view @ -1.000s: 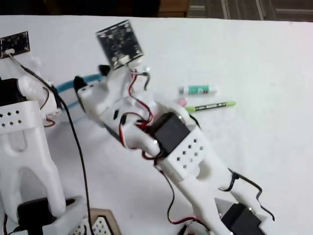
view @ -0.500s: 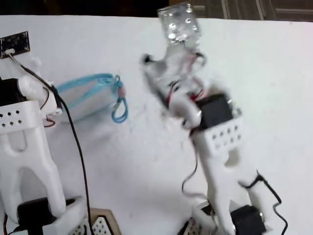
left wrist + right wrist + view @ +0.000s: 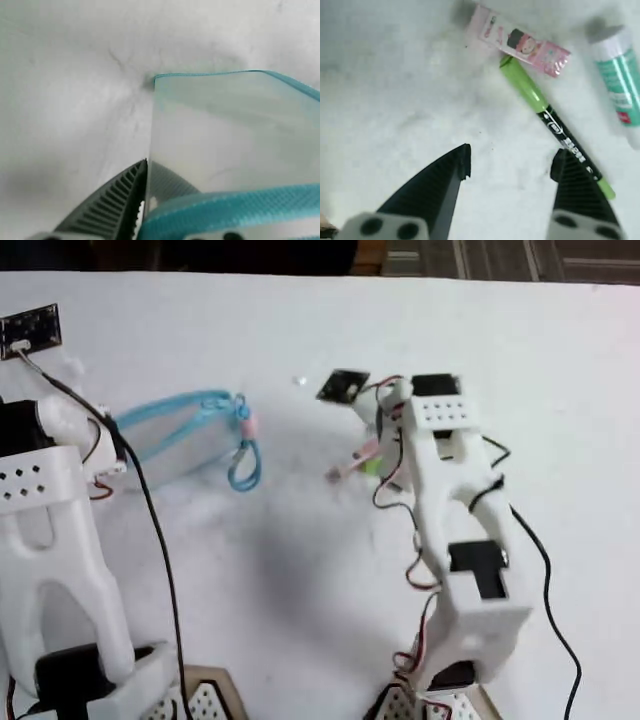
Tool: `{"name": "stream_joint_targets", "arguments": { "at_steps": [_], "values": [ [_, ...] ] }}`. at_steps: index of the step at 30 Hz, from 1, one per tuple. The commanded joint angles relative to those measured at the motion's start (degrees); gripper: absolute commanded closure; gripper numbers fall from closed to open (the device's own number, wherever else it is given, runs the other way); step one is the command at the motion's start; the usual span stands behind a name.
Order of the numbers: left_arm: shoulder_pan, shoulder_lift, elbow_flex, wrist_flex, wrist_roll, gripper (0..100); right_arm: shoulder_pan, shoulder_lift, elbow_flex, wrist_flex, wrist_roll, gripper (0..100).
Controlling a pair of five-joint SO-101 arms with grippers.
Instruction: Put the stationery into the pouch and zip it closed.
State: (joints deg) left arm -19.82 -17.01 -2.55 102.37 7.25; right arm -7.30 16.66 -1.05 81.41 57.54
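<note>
Stationery is lying mid-frame in the high view, under the right arm. The green pen (image 3: pixel 547 120) is slanting away from the right gripper (image 3: pixel 512 155), with the pink eraser (image 3: pixel 517 40) and glue stick (image 3: pixel 620 75) just beyond. The jaws are gaping wide, and the arm is folding steeply downward. The pouch (image 3: pixel 185 435) is lying well apart at left, and the left gripper (image 3: pixel 146 167) is pinching its edge.

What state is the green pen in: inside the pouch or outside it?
Outside. The green pen lies on the table beside the pink packet, away from the pouch.
</note>
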Motion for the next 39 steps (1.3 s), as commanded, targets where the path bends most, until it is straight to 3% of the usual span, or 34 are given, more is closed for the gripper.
{"name": "stream_joint_targets", "arguments": {
  "at_steps": [1,12,17,21,29,37,39],
  "values": [
    [-0.1,-0.3,0.0,-0.1,-0.4,98,-0.7,4.5,-0.8,-5.8,1.1,79.3],
    [-0.1,-0.2,-0.3,-0.1,-0.4,98,-0.7,10.9,-0.8,-13.5,2.2,80.9],
    [-0.1,-0.2,-0.3,-0.1,-0.4,98,-0.7,10.9,-0.8,-13.3,7.6,98.7],
    [-0.1,-0.2,-0.3,-0.1,-0.4,98,-0.7,10.7,-0.8,-13.1,7.4,94.9],
    [-0.1,-0.5,-0.3,-0.1,-0.4,98,-0.7,4.5,-0.9,-4.3,7.2,98.0],
    [-0.1,-0.5,-0.3,-0.1,-0.4,98,-0.7,-17.2,-0.4,9.3,6.9,98.0],
    [-0.1,-0.5,-0.2,-0.1,-0.4,98,-0.7,-23.3,-0.4,12.8,4.0,98.0]
  ]
}}
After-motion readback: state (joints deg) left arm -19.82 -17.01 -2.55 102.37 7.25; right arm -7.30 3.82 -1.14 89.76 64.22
